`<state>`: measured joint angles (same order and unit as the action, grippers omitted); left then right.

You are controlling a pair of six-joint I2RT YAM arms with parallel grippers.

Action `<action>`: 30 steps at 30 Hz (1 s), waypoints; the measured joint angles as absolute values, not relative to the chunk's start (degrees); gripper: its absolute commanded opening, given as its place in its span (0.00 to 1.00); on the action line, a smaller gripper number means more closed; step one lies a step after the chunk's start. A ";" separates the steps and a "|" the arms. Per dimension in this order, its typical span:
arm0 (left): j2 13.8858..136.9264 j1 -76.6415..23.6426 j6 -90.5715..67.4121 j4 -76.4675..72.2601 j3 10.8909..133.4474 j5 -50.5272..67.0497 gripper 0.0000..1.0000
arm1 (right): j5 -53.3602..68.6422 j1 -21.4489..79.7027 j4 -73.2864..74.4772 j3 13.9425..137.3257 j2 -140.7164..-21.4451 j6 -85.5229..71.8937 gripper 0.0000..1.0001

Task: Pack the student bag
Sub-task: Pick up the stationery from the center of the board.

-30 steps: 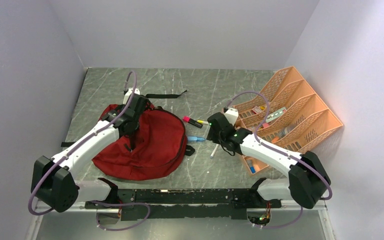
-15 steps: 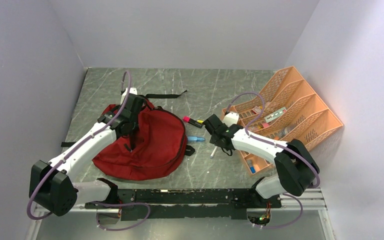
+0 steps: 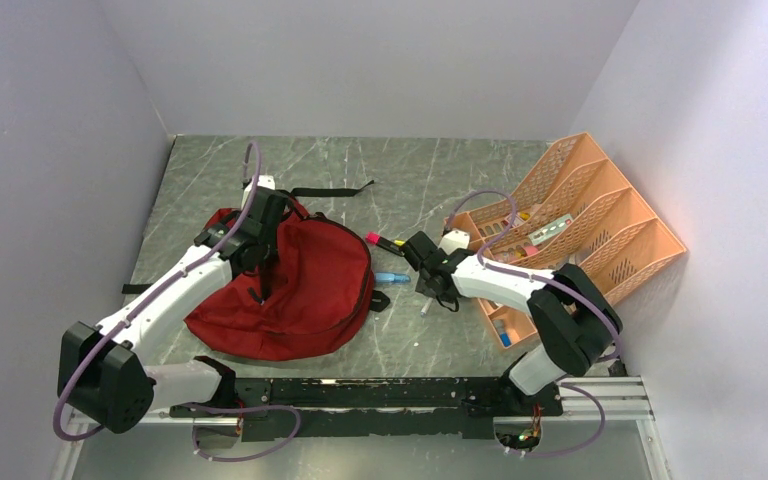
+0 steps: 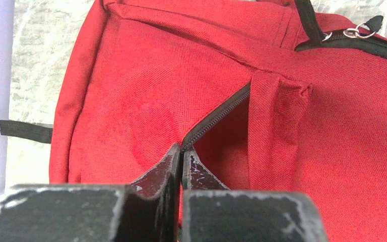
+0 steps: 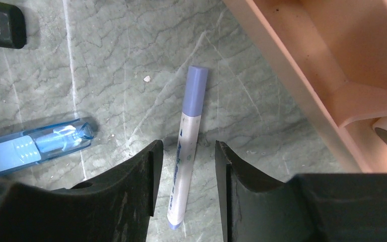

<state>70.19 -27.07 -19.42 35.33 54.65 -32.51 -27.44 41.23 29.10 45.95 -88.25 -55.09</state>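
Student bag [image 3: 290, 290] lies flat on the left half of the table [image 3: 360, 160], zipper mouth partly open. The left gripper [image 4: 182, 152] is pinched tight on the zipper edge, seemingly holding that mouth up for loading. Well right, beside the orange desk organiser [image 5: 302, 65], the right gripper [image 5: 186, 151] stands half-wide astride a lilac-capped marker [image 5: 195, 93], not touching it, likely poised to grasp.

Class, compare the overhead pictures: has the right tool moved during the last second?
Yes. In the top view the right tool has moved down, closer to the table top, towards the lilac-capped marker.
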 measured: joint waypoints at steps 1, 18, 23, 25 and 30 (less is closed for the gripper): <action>70.15 -27.09 -19.42 35.33 54.65 -32.47 0.05 | -27.24 41.23 28.97 45.89 -88.31 -55.24 0.40; 69.84 -27.05 -19.42 35.20 54.46 -31.79 0.05 | -26.24 41.23 27.77 43.38 -85.12 -56.77 0.00; 69.34 -27.03 -19.44 35.22 54.43 -31.81 0.05 | -24.93 41.23 25.78 43.35 -76.64 -53.25 0.00; 68.86 -26.98 -19.44 35.18 54.37 -31.77 0.05 | -22.24 41.23 22.83 43.35 -72.84 -50.02 0.00; 67.46 -26.65 -19.44 34.94 53.82 -31.64 0.05 | -11.60 41.54 10.41 43.79 -69.01 -44.47 0.00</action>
<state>67.46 -26.65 -19.44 34.94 53.82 -31.64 -11.60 41.54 10.41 43.79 -69.01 -44.47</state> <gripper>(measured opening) 0.059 0.047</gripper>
